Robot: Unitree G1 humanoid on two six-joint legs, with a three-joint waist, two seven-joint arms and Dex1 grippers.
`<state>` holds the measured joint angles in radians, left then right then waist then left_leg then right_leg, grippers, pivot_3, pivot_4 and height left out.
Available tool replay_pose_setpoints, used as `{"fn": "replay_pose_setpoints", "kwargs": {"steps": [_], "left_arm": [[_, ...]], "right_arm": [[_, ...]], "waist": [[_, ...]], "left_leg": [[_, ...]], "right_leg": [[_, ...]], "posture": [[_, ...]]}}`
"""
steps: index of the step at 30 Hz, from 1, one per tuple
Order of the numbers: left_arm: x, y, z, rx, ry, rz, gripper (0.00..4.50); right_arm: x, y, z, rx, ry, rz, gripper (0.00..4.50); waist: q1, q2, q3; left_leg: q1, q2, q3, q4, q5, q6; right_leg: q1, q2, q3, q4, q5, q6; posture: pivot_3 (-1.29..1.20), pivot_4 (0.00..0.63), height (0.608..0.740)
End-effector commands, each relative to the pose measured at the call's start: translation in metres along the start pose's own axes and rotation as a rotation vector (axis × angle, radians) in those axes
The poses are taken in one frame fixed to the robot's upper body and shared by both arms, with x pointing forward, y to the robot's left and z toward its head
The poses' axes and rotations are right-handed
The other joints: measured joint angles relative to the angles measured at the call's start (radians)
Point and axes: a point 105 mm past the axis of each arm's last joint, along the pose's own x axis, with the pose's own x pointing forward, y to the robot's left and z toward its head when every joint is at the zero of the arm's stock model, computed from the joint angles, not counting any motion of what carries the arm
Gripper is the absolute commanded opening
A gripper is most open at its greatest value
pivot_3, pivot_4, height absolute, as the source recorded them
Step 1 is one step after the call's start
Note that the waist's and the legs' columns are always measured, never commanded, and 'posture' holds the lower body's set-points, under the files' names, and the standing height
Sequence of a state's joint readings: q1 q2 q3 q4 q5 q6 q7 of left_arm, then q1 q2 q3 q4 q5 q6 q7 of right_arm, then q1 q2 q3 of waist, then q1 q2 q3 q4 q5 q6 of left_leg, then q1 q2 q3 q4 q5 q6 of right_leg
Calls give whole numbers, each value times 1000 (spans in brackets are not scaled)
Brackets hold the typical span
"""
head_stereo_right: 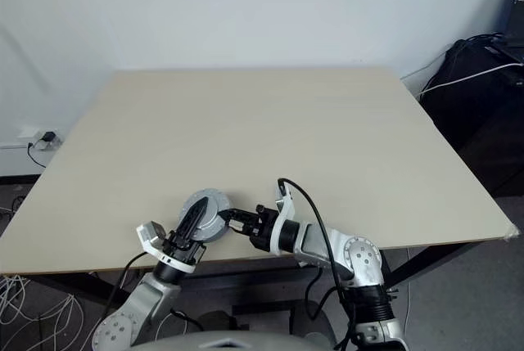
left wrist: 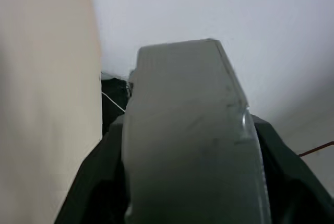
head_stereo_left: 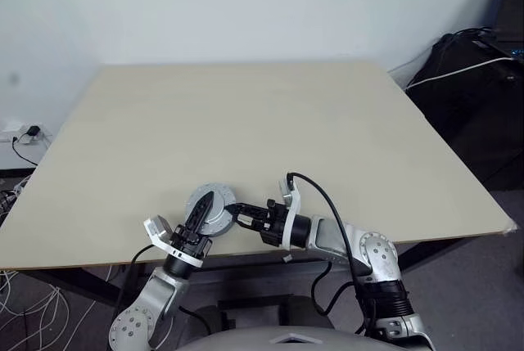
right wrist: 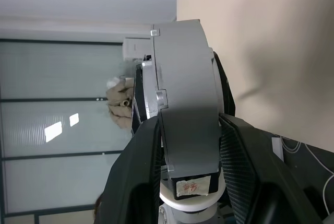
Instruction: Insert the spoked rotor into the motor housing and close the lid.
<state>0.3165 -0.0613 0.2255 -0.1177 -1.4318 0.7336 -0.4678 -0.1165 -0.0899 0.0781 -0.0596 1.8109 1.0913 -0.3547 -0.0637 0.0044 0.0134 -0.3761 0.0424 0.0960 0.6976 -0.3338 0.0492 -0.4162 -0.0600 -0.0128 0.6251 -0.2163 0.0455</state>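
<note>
The table [head_stereo_left: 270, 122] is a pale wooden top, and both grippers meet just above its near edge. A dark bag [head_stereo_left: 475, 89] with a white cable lies on the floor off the table's far right corner, well away from both grippers.

Between the grippers is one round grey metal assembly, the housing [head_stereo_left: 211, 208], held roughly level, its flat grey face turned up toward the head camera. Whether the rotor sits inside it cannot be told, and the lid cannot be made out as a separate part.

The right gripper [head_stereo_left: 237, 214] reaches in from the right, pointing left, and its black fingers [right wrist: 141, 182] are clamped on the housing's rim, one on each flat face, as the right wrist view shows. There the housing's thick grey edge rises straight out from between the fingers.

The left gripper [head_stereo_left: 201, 218] comes up from below left. One black finger lies across the housing's face, and in the left wrist view the grey body fills the gap between the two fingers [left wrist: 94, 182], which hug its sides.
</note>
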Motion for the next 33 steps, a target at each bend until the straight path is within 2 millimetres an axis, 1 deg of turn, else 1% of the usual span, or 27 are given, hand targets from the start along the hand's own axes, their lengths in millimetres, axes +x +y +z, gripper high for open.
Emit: {"fn": "replay_pose_setpoints", "kwargs": {"steps": [1, 4, 8, 11, 15, 17, 19, 25, 28, 30, 33], "left_arm": [[8, -14, -1, 4, -13, -68, 2239], [7, -14, 0, 3, -19, -65, 2235], [7, -13, 2, 6, -29, -60, 2233], [6, -13, 3, 9, -37, -55, 2227], [6, -12, 5, 14, -46, -52, 2224], [6, -12, 5, 15, -49, -51, 2216], [6, -12, 6, 16, -52, -50, 2129], [6, -12, 7, 22, -63, -47, 2129], [5, -11, 9, 33, -76, -40, 2129], [5, -10, 13, 50, -96, -30, 2129], [5, -10, 25, 97, -172, -14, 2129]], "right_arm": [[1, 14, 6, -24, -34, 55, 1282], [1, 7, 9, -23, -53, 24, 1282], [2, 3, 15, -60, -99, -15, 1282], [2, 5, 21, -104, -143, -19, 1282], [-1, 12, 29, -139, -192, 19, 1282], [-2, 14, 33, -142, -210, 31, 2023], [-3, 15, 37, -143, -228, 37, 2569], [-4, 17, 40, -150, -240, 42, 4494], [-4, 17, 40, -158, -243, 39, 4500], [-6, 14, 44, -181, -269, 9, 4500], [-12, -4, 70, -247, -443, -180, 4500]], "waist": [[1, 0, 0], [2, 0, 0], [2, 0, 0], [3, 0, 0], [5, -1, -1], [5, -2, -1], [5, -2, -1], [3, -2, -1], [4, -2, -1], [4, -2, -1], [5, -2, -1]], "left_leg": [[0, 0, 0, 0, 0, 0], [0, 0, 0, 0, 0, 0], [0, 0, 0, 0, 0, 0], [0, 0, 0, 0, 0, 0], [0, 0, 0, 0, 0, 0], [0, 0, 0, 0, 0, 0], [0, 0, 0, 1, 0, 0], [0, 0, 0, 1, 0, 0], [0, 0, 0, 1, 0, 0], [0, 0, 0, 1, 0, 0], [0, 0, 0, 2, 0, 0]], "right_leg": [[0, 0, 0, 0, 0, 0], [0, 0, 0, 0, 0, 0], [0, 0, 0, 0, 0, 0], [0, 0, 0, 0, 0, 0], [0, 0, 0, 0, 0, 0], [0, 0, 0, 0, 0, 0], [0, 0, 0, 0, 0, 0], [0, 1, 0, 0, 0, 0], [0, 1, 0, 0, 0, 0], [0, 0, 0, 0, 0, 0], [0, 0, 0, 0, 0, 0]], "posture": [[0, 0, 740], [0, 0, 740], [0, 0, 740], [0, 0, 740], [0, 0, 740], [0, 0, 740], [0, 0, 740], [0, 0, 740], [0, 0, 740], [0, 0, 740], [0, 0, 740]]}}
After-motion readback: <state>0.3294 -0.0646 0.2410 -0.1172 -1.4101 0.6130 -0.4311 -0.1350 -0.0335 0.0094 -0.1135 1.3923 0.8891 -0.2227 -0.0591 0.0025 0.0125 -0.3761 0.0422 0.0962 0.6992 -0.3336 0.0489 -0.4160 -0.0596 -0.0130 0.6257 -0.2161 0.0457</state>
